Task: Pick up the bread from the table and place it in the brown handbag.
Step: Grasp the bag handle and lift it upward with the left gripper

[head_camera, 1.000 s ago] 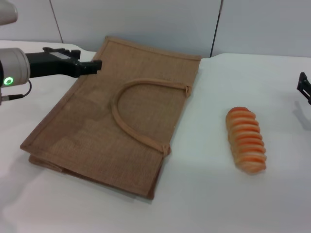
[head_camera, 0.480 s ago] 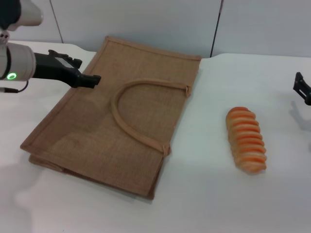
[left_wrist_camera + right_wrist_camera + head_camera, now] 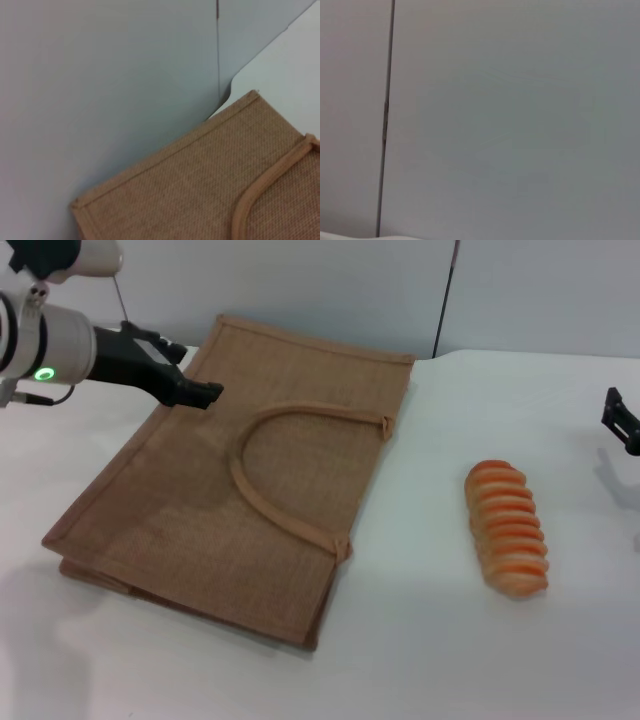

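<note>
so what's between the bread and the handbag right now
Nothing: in the head view only bare white table separates the bread from the brown handbag.

lab: bare white table [image 3: 420, 660], panelled wall [image 3: 300, 280]

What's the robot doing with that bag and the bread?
It's just getting started. The bread lies alone on the white table, and nothing touches it yet. The brown handbag lies flat beside it. The left pincer hovers over the bag's far left edge. The right pincer waits at the table's right side, away from the bread.
</note>
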You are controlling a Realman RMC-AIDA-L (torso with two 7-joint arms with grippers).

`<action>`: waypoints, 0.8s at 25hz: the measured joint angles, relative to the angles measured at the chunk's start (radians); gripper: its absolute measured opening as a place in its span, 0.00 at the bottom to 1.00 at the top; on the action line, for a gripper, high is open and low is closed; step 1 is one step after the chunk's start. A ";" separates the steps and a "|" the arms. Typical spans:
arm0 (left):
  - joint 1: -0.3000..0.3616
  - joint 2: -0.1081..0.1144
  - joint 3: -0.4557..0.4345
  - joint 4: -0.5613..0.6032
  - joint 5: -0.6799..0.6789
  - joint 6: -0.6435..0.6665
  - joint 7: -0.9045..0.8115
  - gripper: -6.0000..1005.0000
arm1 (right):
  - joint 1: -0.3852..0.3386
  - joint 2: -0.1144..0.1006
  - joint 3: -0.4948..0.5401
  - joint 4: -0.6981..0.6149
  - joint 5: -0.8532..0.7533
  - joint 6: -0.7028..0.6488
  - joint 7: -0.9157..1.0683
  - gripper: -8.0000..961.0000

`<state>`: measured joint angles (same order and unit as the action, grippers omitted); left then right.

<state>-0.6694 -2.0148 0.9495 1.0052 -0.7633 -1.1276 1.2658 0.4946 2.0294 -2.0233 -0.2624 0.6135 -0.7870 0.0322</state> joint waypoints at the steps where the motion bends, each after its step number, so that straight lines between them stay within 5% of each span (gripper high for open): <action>1: -0.003 0.000 0.000 -0.003 0.001 0.000 0.004 0.75 | 0.001 0.000 0.000 0.000 0.000 0.000 0.000 0.93; 20: -0.041 0.009 -0.004 -0.090 0.046 0.024 0.073 0.75 | 0.004 0.003 -0.030 -0.027 -0.002 -0.001 0.000 0.93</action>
<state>-0.7105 -2.0057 0.9459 0.9157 -0.7172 -1.1037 1.3387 0.4989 2.0325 -2.0537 -0.2892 0.6113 -0.7882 0.0322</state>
